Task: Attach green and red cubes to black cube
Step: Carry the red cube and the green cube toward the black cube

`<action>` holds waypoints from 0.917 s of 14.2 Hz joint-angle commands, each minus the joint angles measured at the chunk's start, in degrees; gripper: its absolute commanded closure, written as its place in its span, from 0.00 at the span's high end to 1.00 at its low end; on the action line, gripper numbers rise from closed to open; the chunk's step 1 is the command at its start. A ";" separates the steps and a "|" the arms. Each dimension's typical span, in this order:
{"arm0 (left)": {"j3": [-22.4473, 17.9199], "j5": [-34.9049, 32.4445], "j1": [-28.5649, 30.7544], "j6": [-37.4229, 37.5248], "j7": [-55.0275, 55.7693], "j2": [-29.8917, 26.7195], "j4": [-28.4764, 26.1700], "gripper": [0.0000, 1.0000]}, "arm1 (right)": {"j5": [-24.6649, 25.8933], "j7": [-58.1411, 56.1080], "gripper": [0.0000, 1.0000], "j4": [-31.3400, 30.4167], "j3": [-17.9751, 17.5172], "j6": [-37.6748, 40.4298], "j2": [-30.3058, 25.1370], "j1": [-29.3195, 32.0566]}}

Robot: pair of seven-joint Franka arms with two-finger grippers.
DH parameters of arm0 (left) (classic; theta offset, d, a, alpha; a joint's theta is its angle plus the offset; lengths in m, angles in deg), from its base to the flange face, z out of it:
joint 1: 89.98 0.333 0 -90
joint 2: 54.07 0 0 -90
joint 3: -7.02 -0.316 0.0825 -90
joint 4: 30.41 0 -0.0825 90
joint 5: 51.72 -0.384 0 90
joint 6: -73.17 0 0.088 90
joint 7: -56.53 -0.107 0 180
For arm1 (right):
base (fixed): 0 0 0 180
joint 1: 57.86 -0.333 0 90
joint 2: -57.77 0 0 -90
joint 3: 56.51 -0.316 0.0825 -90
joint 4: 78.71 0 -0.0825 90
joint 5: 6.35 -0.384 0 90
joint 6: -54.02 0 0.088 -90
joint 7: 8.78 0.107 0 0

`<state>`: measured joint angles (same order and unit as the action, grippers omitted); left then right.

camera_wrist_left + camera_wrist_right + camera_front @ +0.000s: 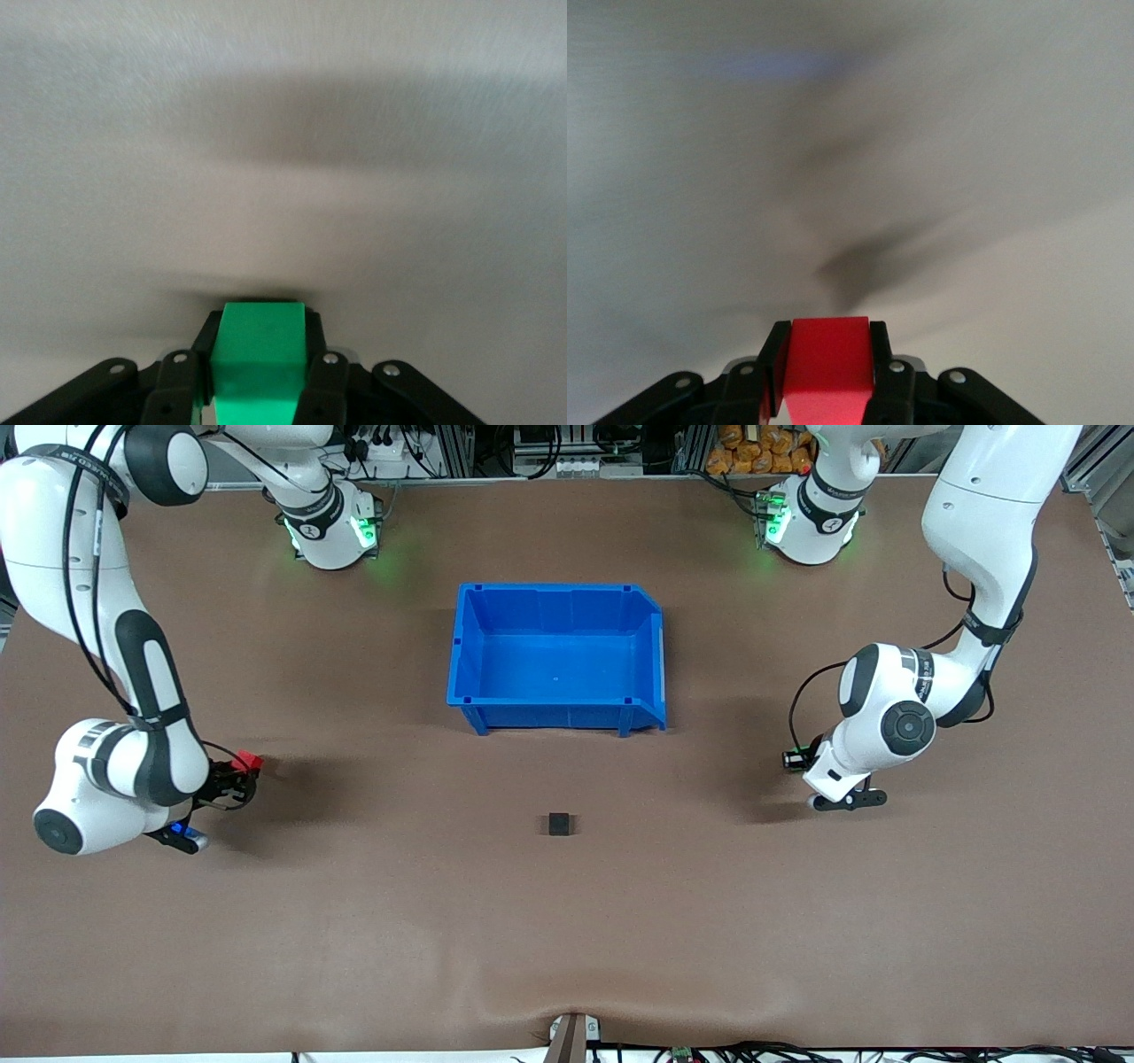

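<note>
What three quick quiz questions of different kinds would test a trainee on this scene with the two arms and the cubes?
1. True or false: the black cube lies inside the blue bin.
2. Which cube does the left pincer hold: A red, B green, C black?
3. Fill in: the right pincer is shut on the ___ cube.

Key:
1. False; it lies on the table, nearer the front camera than the bin.
2. B, the green cube.
3. Red; the red cube sits between its fingers.
</note>
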<state>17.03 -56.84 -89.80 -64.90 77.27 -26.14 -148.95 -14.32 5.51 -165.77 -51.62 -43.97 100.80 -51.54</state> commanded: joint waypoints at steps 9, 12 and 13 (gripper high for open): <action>0.71 0.28 -6.94 13.09 38.91 4.58 20.43 0.00 | -26.84 51.41 0.00 5.06 -1.02 -9.46 -0.84 -16.40; 0.71 1.77 -9.23 13.00 49.27 7.92 25.54 0.00 | -30.16 61.70 0.00 4.18 -1.64 -20.00 -0.23 -22.73; 0.71 2.39 -10.28 13.00 52.62 8.80 27.11 0.00 | -30.70 64.52 0.00 3.92 -1.64 -22.74 0.39 -24.15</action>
<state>17.92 -55.97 -98.11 -53.46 123.95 -20.44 -127.01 -42.70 64.98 -161.13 -53.57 -62.35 100.57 -73.20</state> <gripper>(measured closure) 0.604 0.599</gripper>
